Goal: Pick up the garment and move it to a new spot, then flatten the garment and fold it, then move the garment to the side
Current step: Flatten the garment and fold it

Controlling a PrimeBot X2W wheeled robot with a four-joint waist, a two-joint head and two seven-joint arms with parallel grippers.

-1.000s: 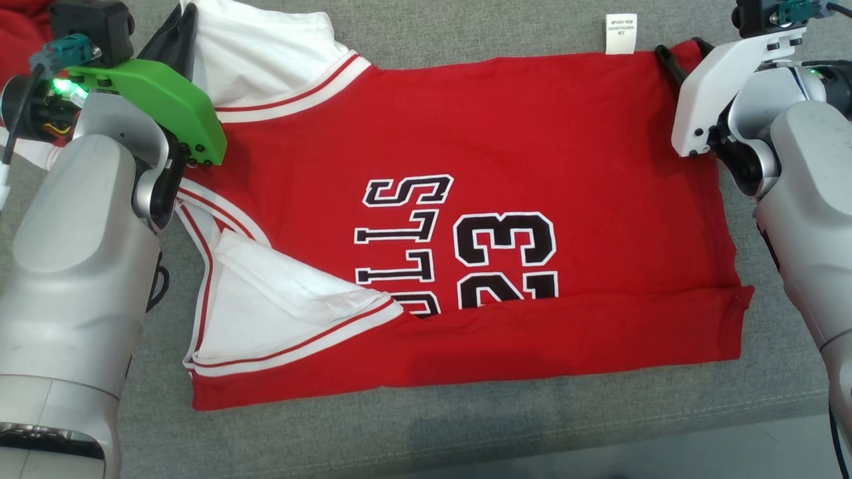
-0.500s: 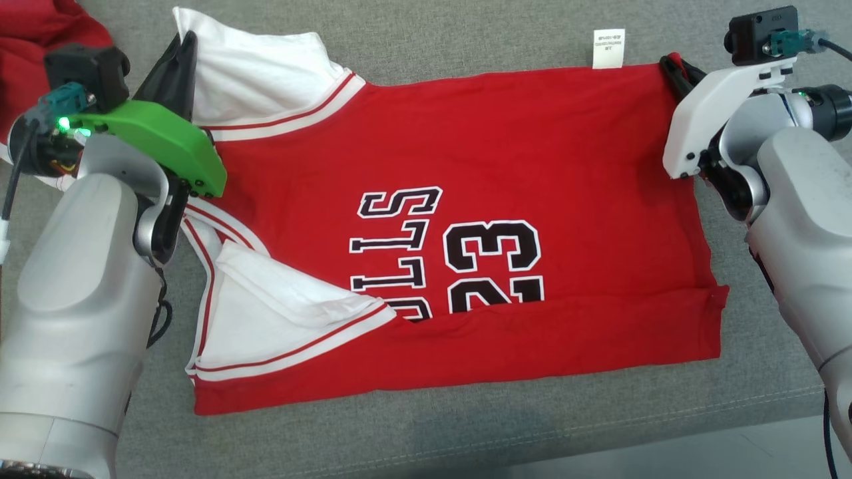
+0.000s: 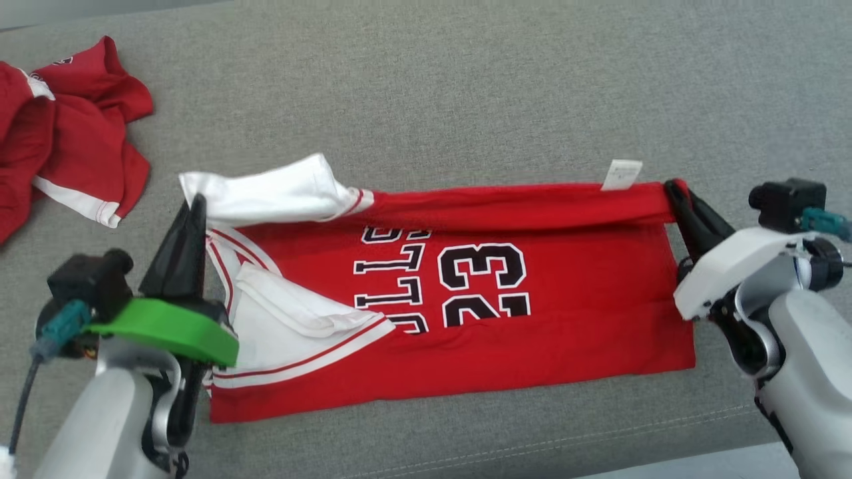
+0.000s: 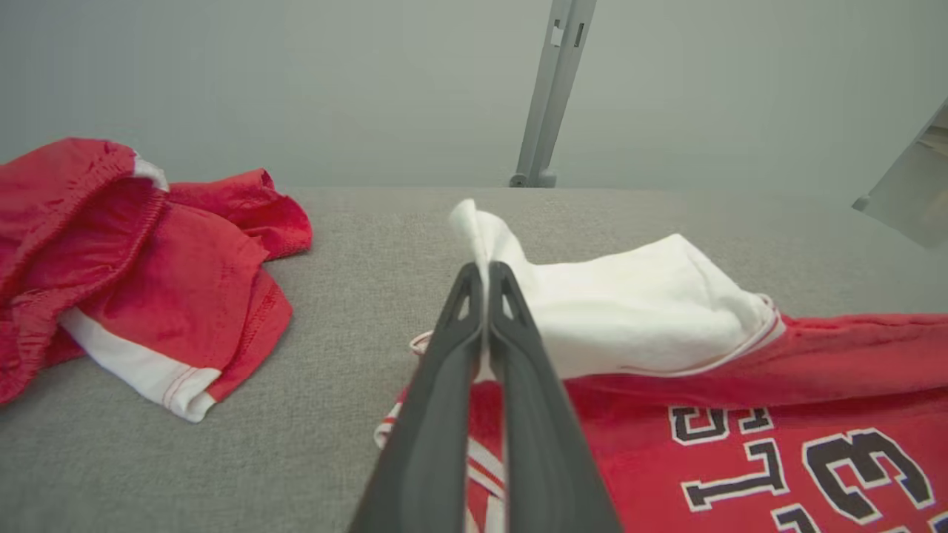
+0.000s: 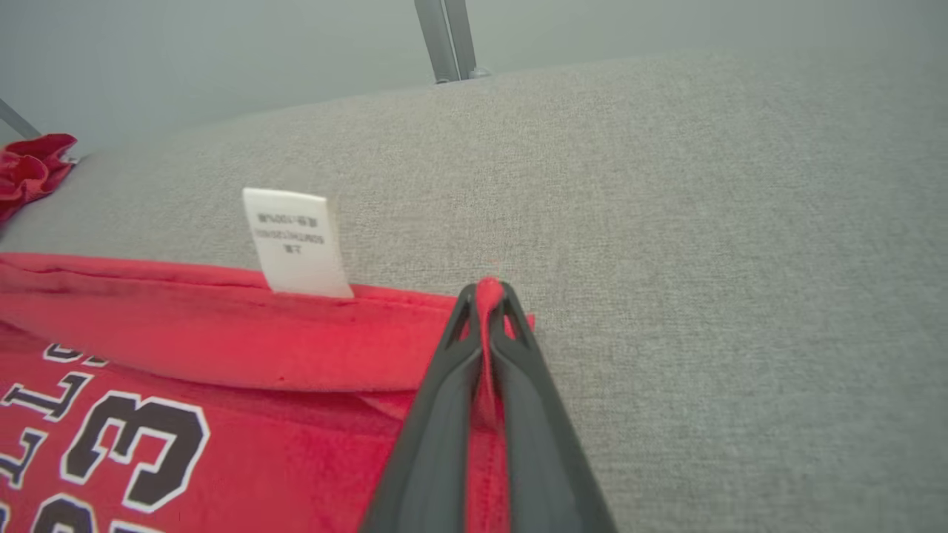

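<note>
A grey cushion point(image 3: 466, 86) carries the red jersey point(image 3: 566, 299) across its middle, far edge rolled over. The left gripper point(image 3: 195, 203) is clamped on its white sleeve, the right gripper point(image 3: 673, 189) on the red corner beside the white tag point(image 3: 624, 174).

We see the jersey point(image 3: 566, 299) spread along the surface's point(image 3: 466, 100) front edge, its far edge folded over onto itself. Our left end effector point(image 3: 197, 201) pinches its far left corner and our right end effector point(image 3: 673, 187) its far right. Other clothes point(image 3: 66, 146) lie toward the far left corner, well apart.
</note>
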